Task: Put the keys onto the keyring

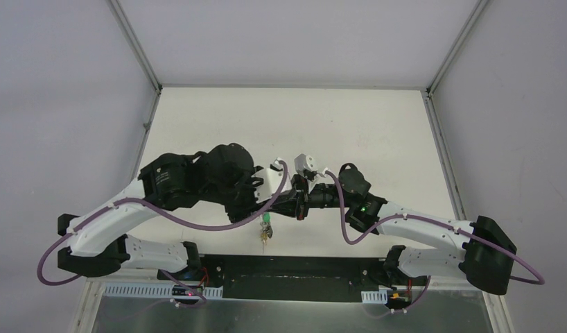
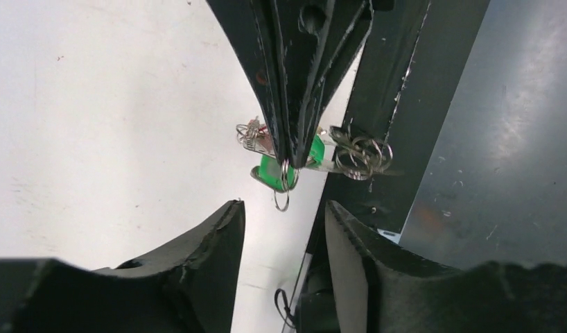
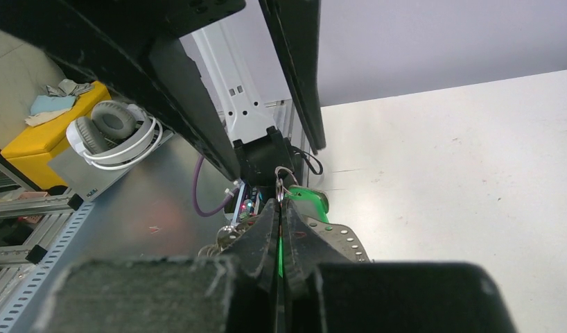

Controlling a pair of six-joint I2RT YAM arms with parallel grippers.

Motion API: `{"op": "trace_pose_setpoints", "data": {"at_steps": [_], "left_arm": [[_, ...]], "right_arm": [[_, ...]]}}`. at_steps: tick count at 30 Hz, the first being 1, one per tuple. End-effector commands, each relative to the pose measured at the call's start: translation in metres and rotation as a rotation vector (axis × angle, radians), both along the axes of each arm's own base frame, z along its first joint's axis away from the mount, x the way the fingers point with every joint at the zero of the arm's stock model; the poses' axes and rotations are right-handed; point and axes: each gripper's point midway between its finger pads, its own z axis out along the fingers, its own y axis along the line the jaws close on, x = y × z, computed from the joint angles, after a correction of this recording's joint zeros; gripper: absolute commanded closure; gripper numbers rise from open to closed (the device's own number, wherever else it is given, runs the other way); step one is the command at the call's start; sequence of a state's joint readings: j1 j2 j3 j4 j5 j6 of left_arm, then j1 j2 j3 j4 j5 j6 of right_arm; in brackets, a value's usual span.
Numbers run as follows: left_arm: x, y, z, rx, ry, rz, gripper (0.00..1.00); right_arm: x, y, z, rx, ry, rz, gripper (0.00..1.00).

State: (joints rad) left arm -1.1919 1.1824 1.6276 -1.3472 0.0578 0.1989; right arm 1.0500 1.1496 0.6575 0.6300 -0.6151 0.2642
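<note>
My right gripper (image 3: 279, 202) is shut on the green-capped key (image 3: 307, 201), with green showing between its pads, and holds it above the table's near edge. In the left wrist view it comes down from the top (image 2: 289, 161). The green cap (image 2: 270, 173) and a small split ring (image 2: 282, 199) hang from its tip. A clump of small rings and keys (image 2: 364, 156) hangs beside it. My left gripper (image 2: 284, 208) is open and empty, just short of the small ring. In the top view both grippers meet over the green key (image 1: 267, 220). I cannot make out the large ring or the black-capped key.
A black strip (image 1: 294, 267) and a grey metal plate (image 2: 502, 125) lie at the table's near edge. White headphones (image 3: 114, 135) and a yellow box (image 3: 52, 132) sit off the table. Purple cables (image 1: 197, 225) loop off both arms.
</note>
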Motion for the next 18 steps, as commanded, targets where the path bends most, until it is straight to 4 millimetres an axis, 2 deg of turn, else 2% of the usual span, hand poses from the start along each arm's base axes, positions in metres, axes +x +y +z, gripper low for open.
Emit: {"op": "trace_pose_setpoints", "data": {"at_steps": [1, 10, 15, 18], "left_arm": [[0.0, 0.003, 0.019, -0.152, -0.066, 0.012, 0.51], [-0.007, 0.021, 0.046, -0.526, -0.254, -0.025, 0.51], [-0.017, 0.022, 0.047, -0.689, -0.356, -0.114, 0.53], [-0.021, 0.02, 0.037, -0.706, -0.37, -0.153, 0.57]], "right_arm": [[-0.008, -0.003, 0.032, 0.096, -0.056, 0.032, 1.0], [-0.01, -0.006, 0.034, 0.094, -0.056, 0.036, 1.0], [-0.01, -0.007, 0.034, 0.091, -0.05, 0.033, 1.0], [-0.01, -0.007, 0.036, 0.094, -0.05, 0.03, 1.0]]}}
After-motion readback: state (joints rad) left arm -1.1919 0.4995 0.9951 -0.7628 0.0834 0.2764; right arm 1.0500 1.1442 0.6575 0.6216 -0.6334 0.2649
